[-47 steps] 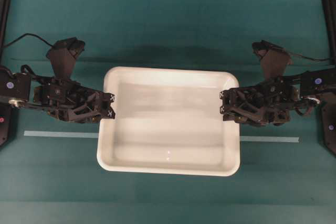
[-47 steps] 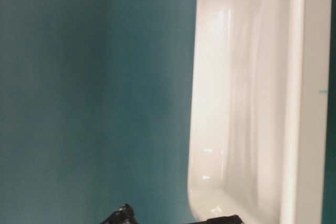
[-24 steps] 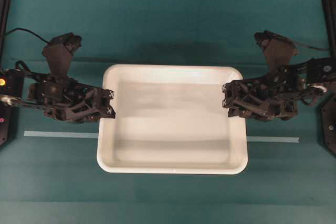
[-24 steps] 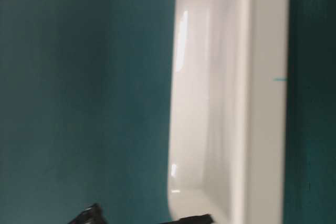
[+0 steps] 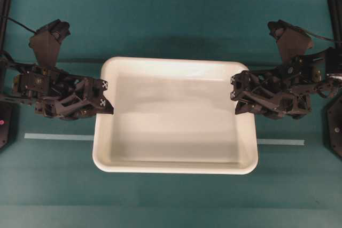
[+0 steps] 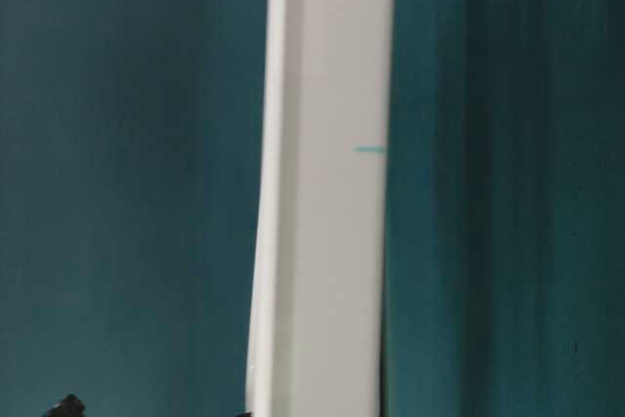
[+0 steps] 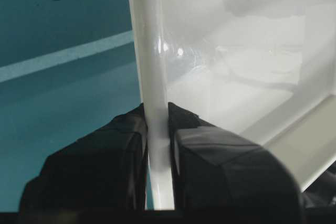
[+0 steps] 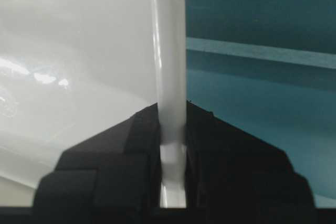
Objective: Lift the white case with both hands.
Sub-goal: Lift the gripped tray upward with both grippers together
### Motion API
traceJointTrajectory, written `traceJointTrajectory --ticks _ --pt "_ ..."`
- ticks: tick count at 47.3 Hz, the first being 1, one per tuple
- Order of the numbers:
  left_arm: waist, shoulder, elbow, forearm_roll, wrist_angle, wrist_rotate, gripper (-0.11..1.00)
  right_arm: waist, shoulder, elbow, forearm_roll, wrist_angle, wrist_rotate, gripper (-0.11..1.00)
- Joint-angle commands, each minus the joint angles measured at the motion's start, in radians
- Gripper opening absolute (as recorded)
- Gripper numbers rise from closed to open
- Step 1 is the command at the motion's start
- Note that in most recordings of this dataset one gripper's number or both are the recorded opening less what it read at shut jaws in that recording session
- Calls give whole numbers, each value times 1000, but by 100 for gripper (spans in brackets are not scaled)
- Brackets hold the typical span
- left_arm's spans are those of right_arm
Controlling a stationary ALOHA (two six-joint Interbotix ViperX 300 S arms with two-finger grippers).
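The white case [image 5: 176,116] hangs above the teal table, held level between my two grippers. My left gripper [image 5: 107,100] is shut on the case's left rim [image 7: 153,77], one finger inside the wall and one outside. My right gripper [image 5: 235,95] is shut on the right rim [image 8: 170,66] in the same way. In the table-level view the case [image 6: 327,241] appears edge-on as a white band, with a bit of black gripper at the top left. The case is empty, its glossy bottom showing reflections.
A pale tape line [image 5: 59,136] runs across the teal table [image 5: 171,20] under the case and reappears at the right [image 5: 280,142]. Black arm bases and frame posts stand at the far left and right edges.
Both grippers have risen with the case held between them. In the overhead view the case looks larger; in the table-level view it has gone from showing its inside to edge-on.
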Motion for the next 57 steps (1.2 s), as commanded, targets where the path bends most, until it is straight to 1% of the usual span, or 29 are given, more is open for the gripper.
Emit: traceJointTrajectory --ticks 1,11,18,25,43,50,57 --pt "-5 -23 -51 3 -9 2 9 -15 -5 -40 -2 -3 25 10" --pt "-9 -35 -71 3 2 0 9 -12 -23 -86 -12 20 25 10" --pt "-9 -52 -95 3 14 -2 9 -2 -34 -126 -17 61 26 10" --pt "-15 -66 -127 3 52 -12 9 0 -41 -166 -17 103 26 10" --pt "-35 -87 -193 3 101 -18 9 6 -89 -198 -11 135 38 10" --pt "-34 -97 -218 3 143 -18 9 6 -112 -218 -18 160 51 10" --pt "-29 -98 -238 3 149 -18 9 6 -120 -232 -21 160 52 10"
